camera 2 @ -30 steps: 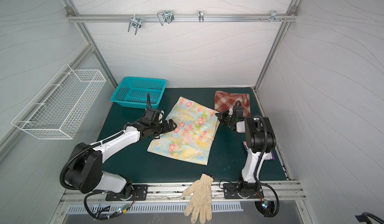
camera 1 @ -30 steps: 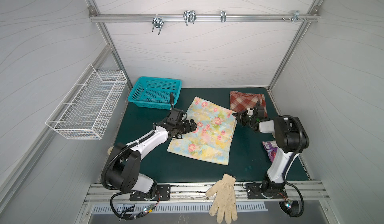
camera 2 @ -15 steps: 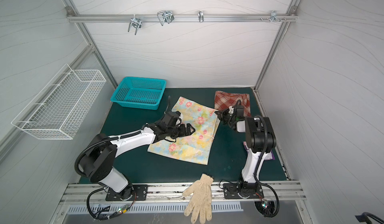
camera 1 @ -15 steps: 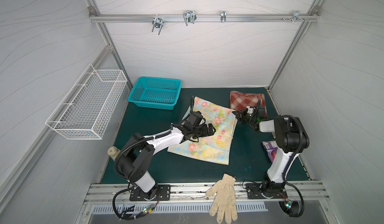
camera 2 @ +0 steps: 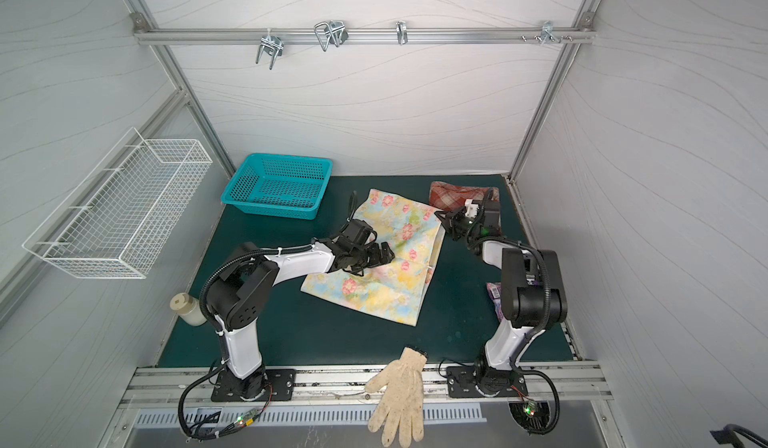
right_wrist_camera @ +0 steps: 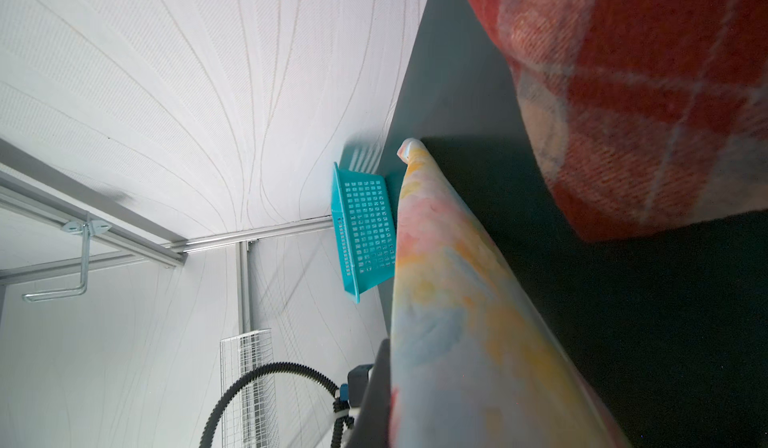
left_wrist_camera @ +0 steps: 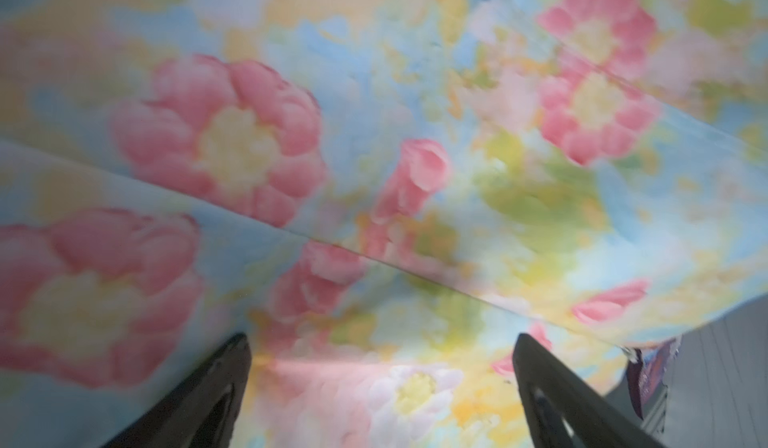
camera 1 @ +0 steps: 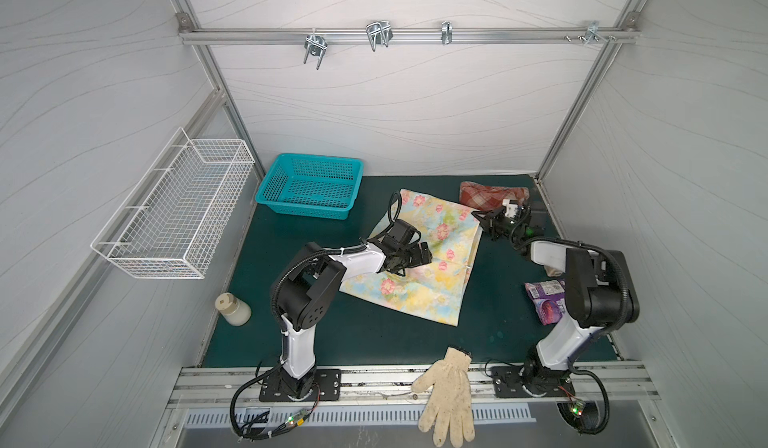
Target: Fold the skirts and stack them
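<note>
At the centre of both top views, floral skirt (camera 1: pixel 432 296) lies partly lifted, narrow end up, with bare mat (camera 1: pixel 374 338) below. Left gripper (camera 1: pixel 426 254) is spread over it. Right gripper (camera 1: pixel 478 218) pinches its upper-right corner beside plaid skirt (camera 1: pixel 486 194).

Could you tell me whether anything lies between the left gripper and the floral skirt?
Nothing visible does: the left gripper hangs open directly over the thin pastel floral skirt, and only that cloth shows between its fingers.

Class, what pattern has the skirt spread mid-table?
The skirt is pastel yellow-blue with pink flowers; best in left wrist view.
</note>
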